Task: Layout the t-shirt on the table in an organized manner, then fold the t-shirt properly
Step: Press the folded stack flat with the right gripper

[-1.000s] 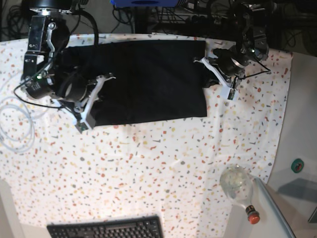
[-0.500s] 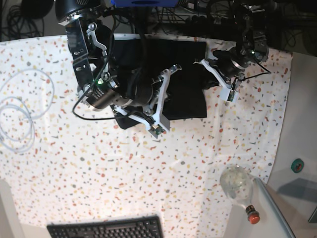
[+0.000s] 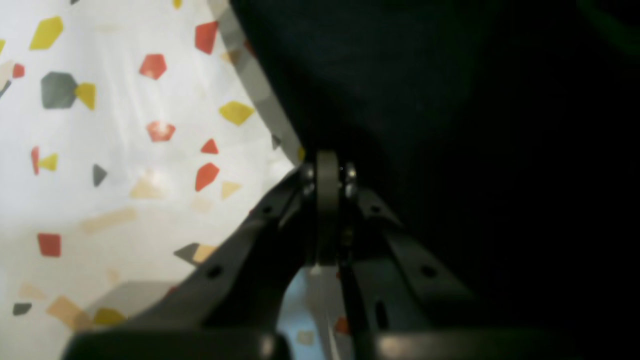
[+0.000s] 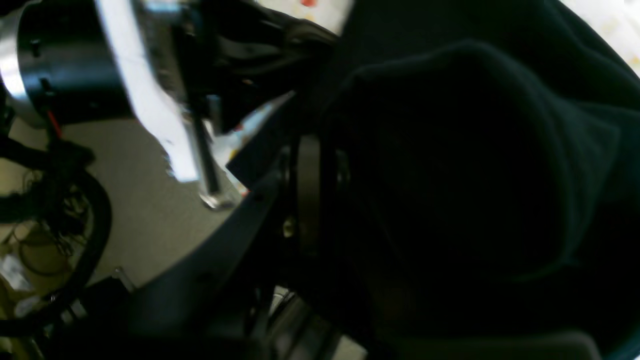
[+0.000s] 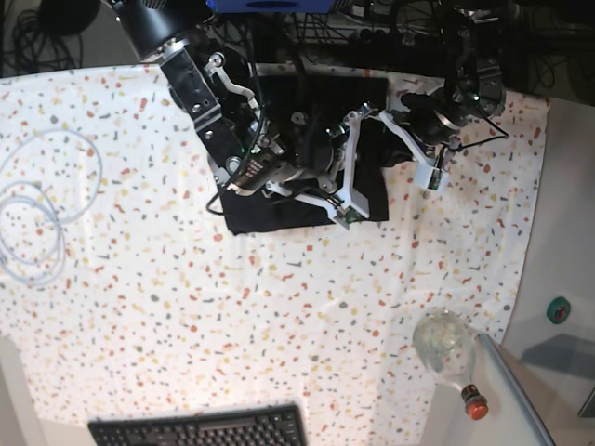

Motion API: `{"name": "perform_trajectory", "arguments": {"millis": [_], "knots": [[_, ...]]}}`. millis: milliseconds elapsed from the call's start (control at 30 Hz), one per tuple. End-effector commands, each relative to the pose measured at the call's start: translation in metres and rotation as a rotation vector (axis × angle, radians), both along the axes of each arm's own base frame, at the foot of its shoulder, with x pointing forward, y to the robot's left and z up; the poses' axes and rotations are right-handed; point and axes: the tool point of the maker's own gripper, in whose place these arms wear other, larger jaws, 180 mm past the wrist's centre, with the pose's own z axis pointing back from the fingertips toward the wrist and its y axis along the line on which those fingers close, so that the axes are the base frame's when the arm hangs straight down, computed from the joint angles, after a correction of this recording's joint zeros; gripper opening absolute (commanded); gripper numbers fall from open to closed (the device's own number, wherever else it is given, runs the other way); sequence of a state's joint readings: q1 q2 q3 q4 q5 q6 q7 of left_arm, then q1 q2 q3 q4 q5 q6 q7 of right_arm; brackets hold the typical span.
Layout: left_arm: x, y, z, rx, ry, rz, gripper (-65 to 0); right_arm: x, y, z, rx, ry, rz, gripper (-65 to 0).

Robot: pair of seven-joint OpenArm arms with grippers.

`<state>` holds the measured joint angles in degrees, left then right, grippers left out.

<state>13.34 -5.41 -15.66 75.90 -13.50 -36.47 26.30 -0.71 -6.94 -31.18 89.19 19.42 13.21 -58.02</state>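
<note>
The black t-shirt [image 5: 270,216] lies at the back of the speckled table [image 5: 186,316], its left part doubled over toward the right. My right gripper [image 5: 358,172] hangs over the shirt's right half, shut on a bunched fold of cloth [image 4: 475,175]; its jaws [image 4: 310,150] are pressed together against it. At the shirt's right edge my left gripper [image 5: 389,139] is shut. In the left wrist view its tips [image 3: 327,165] pinch the hem of the t-shirt [image 3: 450,125], with the table [image 3: 125,175] beside it.
A clear bottle [image 5: 446,348] with a red cap lies at the front right near the table's edge. A black keyboard [image 5: 200,429] sits at the front. White cable [image 5: 28,214] coils at the left. A green roll [image 5: 558,309] rests on the grey side surface.
My right gripper has swept from the shirt's left edge across to its right half, dragging the cloth over itself. The left arm has stayed put.
</note>
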Motion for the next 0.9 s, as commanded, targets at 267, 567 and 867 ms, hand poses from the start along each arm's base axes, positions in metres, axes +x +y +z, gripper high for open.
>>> {"name": "perform_trajectory", "arguments": {"millis": [267, 567, 867], "knots": [[0.007, 0.002, 0.010, -0.008, -0.043, 0.000, -65.0, 0.024, 0.033, 0.024, 0.169, 0.052, -0.057, -65.0], [0.008, 0.011, 0.011, 0.008, -0.044, 0.005, -65.0, 0.039, 0.034, 0.005, 0.198, 0.097, -0.147, -65.0], [0.012, 0.080, 0.040, 0.111, -0.119, 0.125, -65.0, 0.042, 0.032, 0.001, 0.197, 0.094, -0.158, -65.0]]}}
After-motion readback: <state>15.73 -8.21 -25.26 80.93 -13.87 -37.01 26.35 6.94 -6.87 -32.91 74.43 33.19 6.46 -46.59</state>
